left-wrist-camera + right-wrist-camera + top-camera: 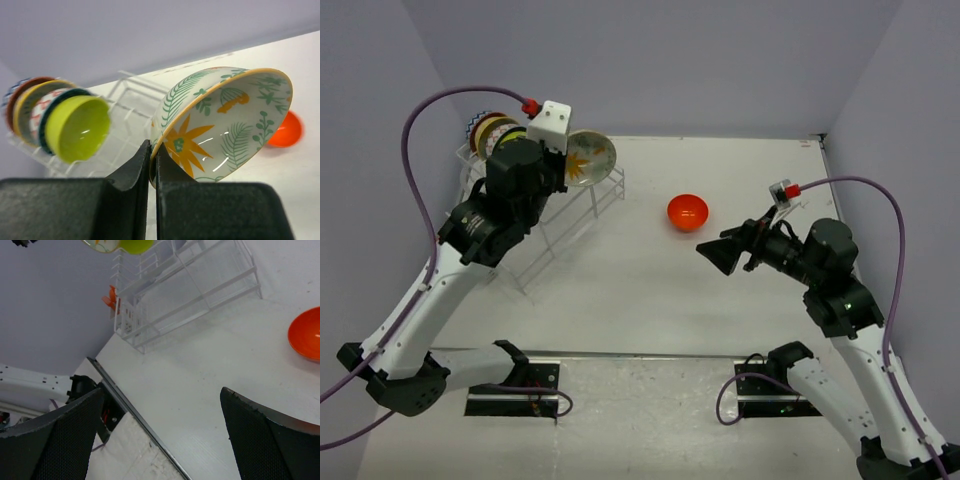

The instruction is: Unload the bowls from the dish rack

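Bowls: at least six. One orange-red bowl [687,212], one leaf-patterned bowl [225,125], one lime-green bowl [80,127], three or more patterned bowls [30,107] behind lime-green one (rims overlap, so exact number unclear). Dish rack [185,295]: one. Arms: two, left arm [470,250], right arm [840,290]. Grippers: two, left gripper [152,165], right gripper [718,252]. Purple cables [406,140]: two. Red connectors [530,105]: two.

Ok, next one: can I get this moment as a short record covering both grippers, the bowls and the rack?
left gripper: shut on the rim of the floral bowl, which is tilted, beside the rack's end
right gripper: open, empty, apart from the orange bowl
orange bowl: upright on the table, outside the rack
rack: green bowl on edge in front, other bowls lined up behind it
unloading: partly done
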### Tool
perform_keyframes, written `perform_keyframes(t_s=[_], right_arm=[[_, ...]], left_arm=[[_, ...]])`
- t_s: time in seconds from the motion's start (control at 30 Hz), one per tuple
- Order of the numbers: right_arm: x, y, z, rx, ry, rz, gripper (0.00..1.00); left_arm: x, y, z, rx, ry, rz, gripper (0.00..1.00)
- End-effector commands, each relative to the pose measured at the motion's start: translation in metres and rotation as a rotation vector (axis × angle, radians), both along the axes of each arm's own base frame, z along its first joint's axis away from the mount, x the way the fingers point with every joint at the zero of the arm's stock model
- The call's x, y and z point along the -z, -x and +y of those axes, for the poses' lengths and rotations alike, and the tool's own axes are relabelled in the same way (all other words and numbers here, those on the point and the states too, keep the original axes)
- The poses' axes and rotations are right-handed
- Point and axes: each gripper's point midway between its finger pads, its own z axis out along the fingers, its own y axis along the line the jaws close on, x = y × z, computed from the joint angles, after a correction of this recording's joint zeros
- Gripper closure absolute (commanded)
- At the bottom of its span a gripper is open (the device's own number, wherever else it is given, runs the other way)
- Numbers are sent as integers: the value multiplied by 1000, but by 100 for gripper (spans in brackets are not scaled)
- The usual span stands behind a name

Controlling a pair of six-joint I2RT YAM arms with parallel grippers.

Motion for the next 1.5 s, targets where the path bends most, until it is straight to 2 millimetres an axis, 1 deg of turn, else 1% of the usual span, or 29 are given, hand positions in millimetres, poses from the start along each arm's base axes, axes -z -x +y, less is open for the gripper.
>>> perform_keyframes(t_s=[0.0,0.03,0.07,0.1,0.13,0.17,0.2,0.23,0.27,0.33,0.37,0.43,0.47,0.53,0.63,0.67,0.73,0.77,0.8,0.87,0.9,0.97,1.0,1.03,1.1,1.2,1.27,1.37,1.47], right_arm=[[-40,15,11,-78,-141,-74,1],[-42,14,9,-59,-151,-72,1],[-46,13,7,-36,-165,-65,1],[-51,10,-1,27,-170,-82,1],[-53,8,-6,61,-169,-83,1],[-56,8,-10,88,-160,-82,1],[-57,7,-14,111,-151,-82,1],[-57,3,-19,148,-138,-77,1],[-59,4,-20,150,-122,-87,1],[-58,4,-23,166,-86,-74,3],[-58,5,-26,178,-55,-76,3],[-56,2,-31,211,-22,-67,5],[-52,1,-33,218,11,-57,5],[-48,0,-35,225,41,-45,3],[-44,1,-39,240,55,-46,1],[-46,5,-36,212,45,-56,1],[-55,20,-20,90,-6,-106,1],[-64,26,-16,61,-61,-171,1],[-68,29,-15,58,-112,-166,1],[-70,27,-18,90,-142,-197,1],[-69,21,-23,129,-137,-190,1],[-62,15,-28,174,-95,-127,1],[-53,3,-28,201,-57,-83,1],[-54,1,-28,204,-43,-67,1],[-39,-7,-28,216,14,-9,1],[-32,-14,-31,232,70,-10,1],[-22,-20,-29,213,121,6,1],[-16,-20,-24,172,155,36,1],[-13,-24,-24,185,157,29,1]], left_arm=[[-39,20,-62,296,309,-37,100],[-38,22,-70,327,335,-27,100],[-31,26,-82,377,370,5,100],[-35,26,-87,399,401,-4,100],[-28,29,-97,432,437,26,100],[-31,30,-103,455,462,19,100],[-27,31,-108,473,476,31,100],[-22,33,-117,487,506,55,100],[-11,33,-123,491,515,84,100],[-1,31,-133,483,564,112,100],[11,26,-134,448,581,123,100],[19,24,-134,423,623,133,100],[29,23,-136,409,664,146,100],[41,22,-139,387,707,176,100],[49,21,-146,377,724,193,100],[51,22,-148,374,725,200,100],[58,23,-154,373,728,218,100],[58,24,-155,376,737,218,100],[59,25,-156,371,752,228,100],[62,25,-154,357,768,233,100],[61,26,-154,353,783,233,100],[66,26,-150,327,794,237,100],[68,26,-149,317,805,241,100],[72,26,-148,301,803,244,100],[81,25,-153,296,798,265,100],[95,26,-164,303,785,305,100],[102,28,-172,310,774,319,100],[107,30,-180,314,763,324,100],[113,30,-185,316,755,332,100]])
